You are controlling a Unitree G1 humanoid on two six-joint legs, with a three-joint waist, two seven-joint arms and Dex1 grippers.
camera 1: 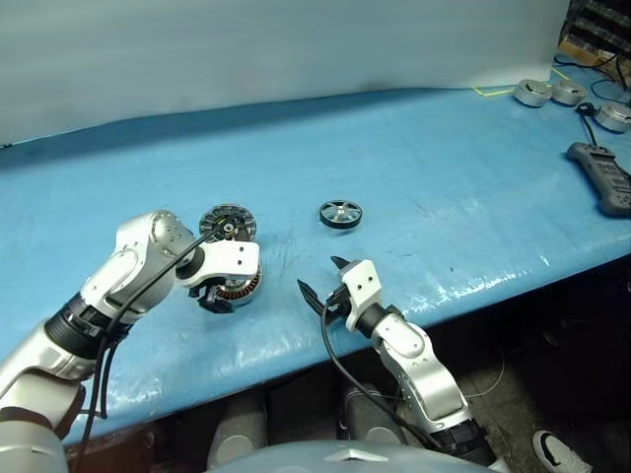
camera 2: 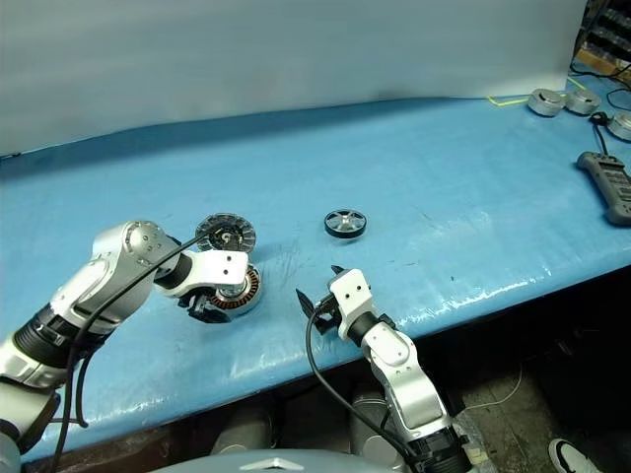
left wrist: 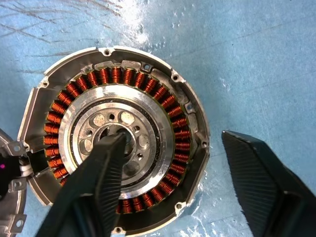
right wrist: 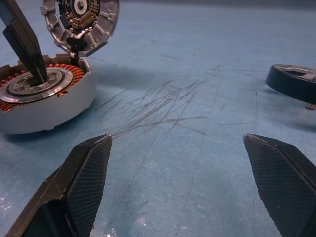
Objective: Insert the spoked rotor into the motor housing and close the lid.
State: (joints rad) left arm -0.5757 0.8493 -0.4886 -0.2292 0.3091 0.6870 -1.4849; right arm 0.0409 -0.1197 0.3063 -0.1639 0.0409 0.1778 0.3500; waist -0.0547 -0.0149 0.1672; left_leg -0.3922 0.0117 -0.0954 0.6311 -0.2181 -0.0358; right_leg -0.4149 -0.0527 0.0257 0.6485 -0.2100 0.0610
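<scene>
While the open housing lies on the blue sheet, the scene reads:

Left fingers: the left gripper (left wrist: 173, 182) points down over the round silver motor housing (left wrist: 114, 138), its two black fingers (left wrist: 98, 192) spread wide and holding nothing; one fingertip sits over the silver centre, the other outside the rim.
Right fingers: the right gripper (right wrist: 182, 187) lies near level above the sheet, its jaws wide apart and empty.
Housing: ring of copper-orange windings faces up, near the table's front edge.
Lid: the round grey hinged lid (right wrist: 81, 22) stands tilted open at the housing's far edge, segmented inner face showing.
Rotor: the small black-rimmed spoked rotor (camera 1: 340, 214) lies flat on the sheet, well apart from the housing and beyond the right gripper.
Table: blue plastic-covered table (camera 1: 414, 148).
Far right: three silver pucks (camera 1: 532, 93) and a dark handheld controller (camera 1: 603, 177).
</scene>
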